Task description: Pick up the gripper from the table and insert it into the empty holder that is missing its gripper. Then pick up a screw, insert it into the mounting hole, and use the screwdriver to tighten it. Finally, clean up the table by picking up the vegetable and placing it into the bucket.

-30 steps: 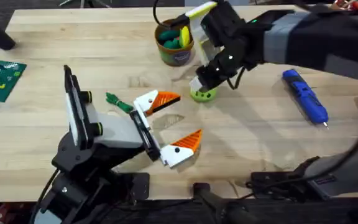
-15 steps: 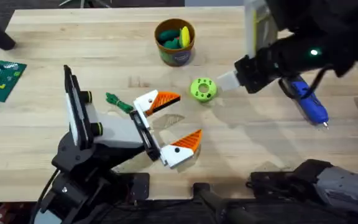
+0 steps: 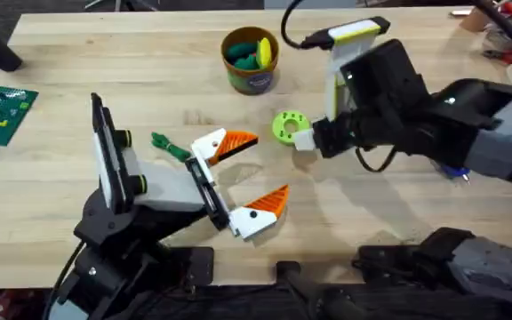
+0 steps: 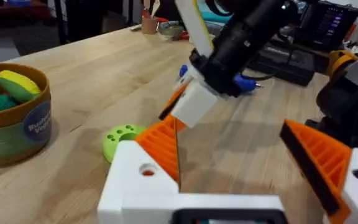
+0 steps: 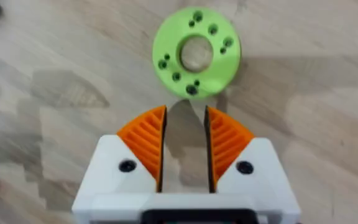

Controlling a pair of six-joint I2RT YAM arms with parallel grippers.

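Right gripper point(image 5: 184, 140), fingers narrowly parted and empty, just right of the green ring point(image 3: 288, 125). Left gripper point(image 3: 249, 182), fingers wide, beside the vegetable point(image 3: 169, 147).

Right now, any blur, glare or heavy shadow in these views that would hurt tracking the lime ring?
Overhead: the lime ring is sharp; the right gripper sits beside it, the arm casting a soft shadow on the table. Left wrist: ring slightly soft, background out of focus. Right wrist: ring crisp, no glare, the gripper's shadow falling just below it.
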